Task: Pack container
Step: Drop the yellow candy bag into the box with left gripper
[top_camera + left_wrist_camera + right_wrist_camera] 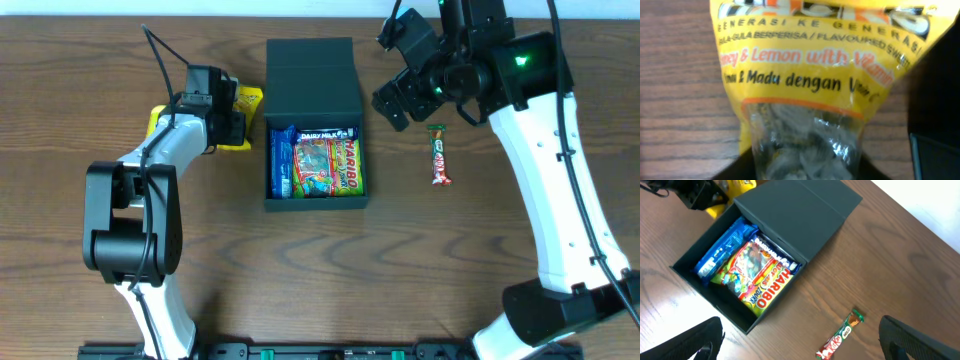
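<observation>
The container [270,198] is a dark green-black square box in the middle of the table, with its flap lid [312,75] open at the back. It holds a Haribo bag [330,165], a blue packet [282,160] and a Dairy Milk bar [328,134]. It also shows in the right wrist view [727,312]. My left gripper [226,118] is just left of the box, shut on a yellow sweets packet [246,100]. The packet fills the left wrist view [810,75] between the jaws [805,172]. My right gripper [400,95] is open and empty [800,345], above the table right of the lid.
A KitKat Milo bar [439,155] lies on the wooden table right of the box, and also shows in the right wrist view [840,336]. The two arm bases stand at the front edge.
</observation>
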